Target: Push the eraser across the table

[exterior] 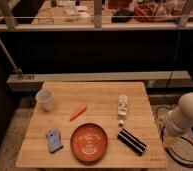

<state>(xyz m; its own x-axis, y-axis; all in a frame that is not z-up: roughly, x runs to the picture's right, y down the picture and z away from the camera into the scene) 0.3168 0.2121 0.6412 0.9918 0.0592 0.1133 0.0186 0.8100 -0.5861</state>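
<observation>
Overhead view of the workspace. We see the robot's white arm (190,117) at the right of the scene, and its jaws sit at the arm's lower end, just off the right edge of the square light wooden desk (100,92), not over it. Whether the jaws are open or closed we cannot tell, and we see nothing held in them.

The eraser (131,141), a small black oblong block with thin pale stripes, lies on the desk to the left of the jaws and a little nearer the front edge. It rests at an angle to the planks, clearly apart from the jaws.

Left of the jaws and farther back, a white tube-like bottle (122,107) lies on its side.

Beyond the eraser, still farther left of the jaws, a round orange-red ridged plate (89,142) sits near the front edge, just beside the eraser.

A small orange carrot (78,112) lies behind the plate.

A blue rectangular sponge-like piece (53,140) and a white cup (45,100) stand farthest from the jaws, on the desk's left side.

Dark cables (182,150) lie on the floor below the jaws.
</observation>
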